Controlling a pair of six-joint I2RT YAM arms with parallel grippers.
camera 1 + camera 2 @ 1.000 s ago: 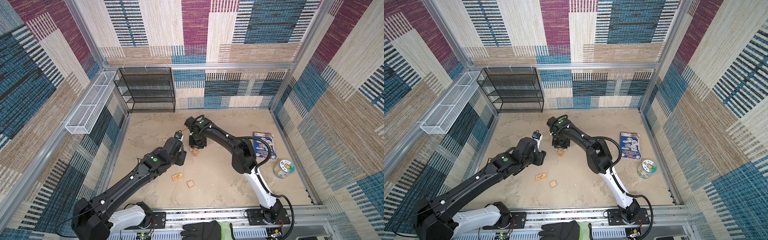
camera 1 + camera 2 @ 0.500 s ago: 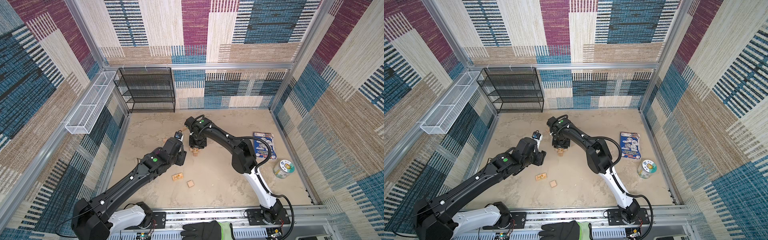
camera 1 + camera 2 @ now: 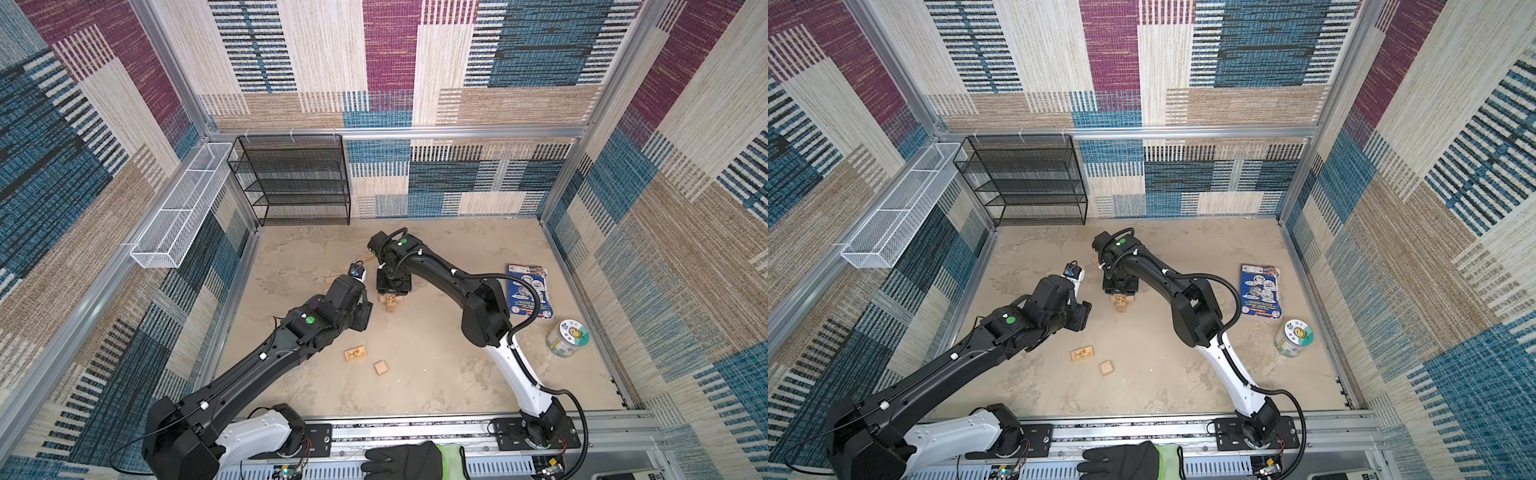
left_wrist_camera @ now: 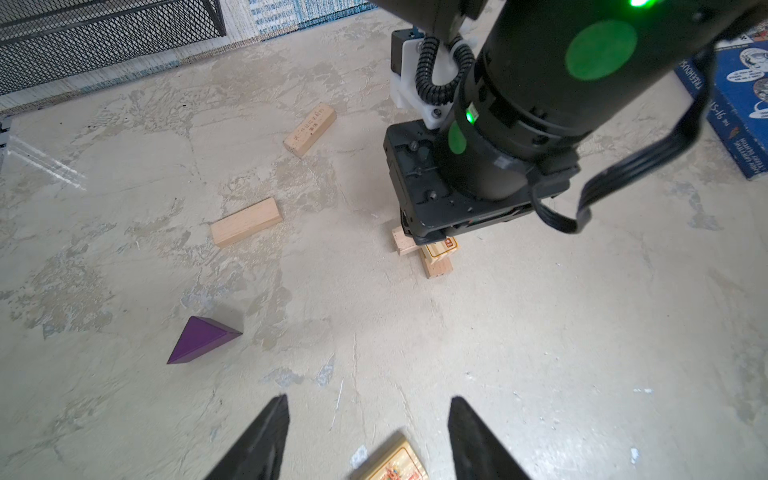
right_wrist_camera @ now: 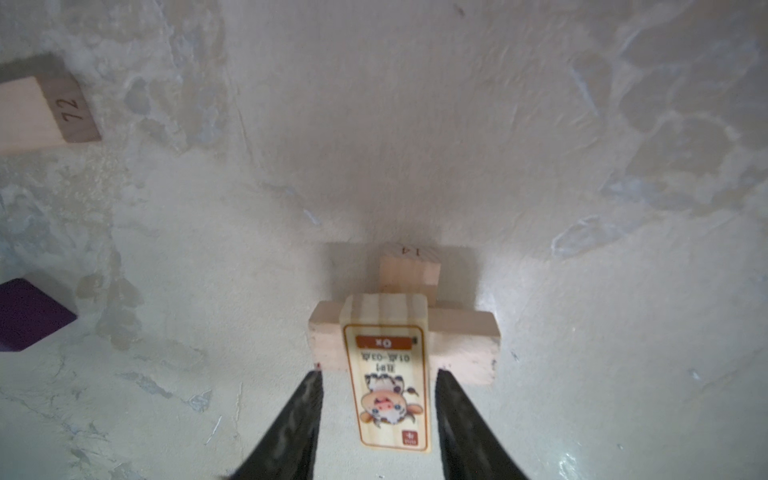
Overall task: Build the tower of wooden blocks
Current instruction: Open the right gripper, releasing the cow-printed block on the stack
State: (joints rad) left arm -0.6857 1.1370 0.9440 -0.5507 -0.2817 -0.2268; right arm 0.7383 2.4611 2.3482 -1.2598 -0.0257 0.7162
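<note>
The tower point(image 3: 390, 302) point(image 3: 1121, 302) is two pale wood blocks laid crosswise, with a cow-printed block point(image 5: 388, 374) on top. My right gripper point(image 5: 379, 372) point(image 3: 392, 286) hangs straight over it, open, a gap showing between each finger and the printed block. My left gripper point(image 4: 369, 400) point(image 3: 361, 318) hovers open and empty left of the tower, above bare floor. Loose pieces: a printed block point(image 3: 355, 354) point(image 4: 392, 463), a cube point(image 3: 381, 368), a plain brick point(image 4: 245, 222), a stamped brick point(image 4: 309, 131) and the purple wedge point(image 4: 201, 345) point(image 5: 29, 313).
A blue booklet point(image 3: 528, 291) and a clear jar point(image 3: 567, 337) lie at the right. A black wire rack point(image 3: 291, 178) stands at the back wall and a white wire basket point(image 3: 178, 208) hangs on the left wall. A glove rests at the front rail.
My right gripper's jaws have spread apart off the printed block, which stays on the tower. Neither arm has visibly shifted.
</note>
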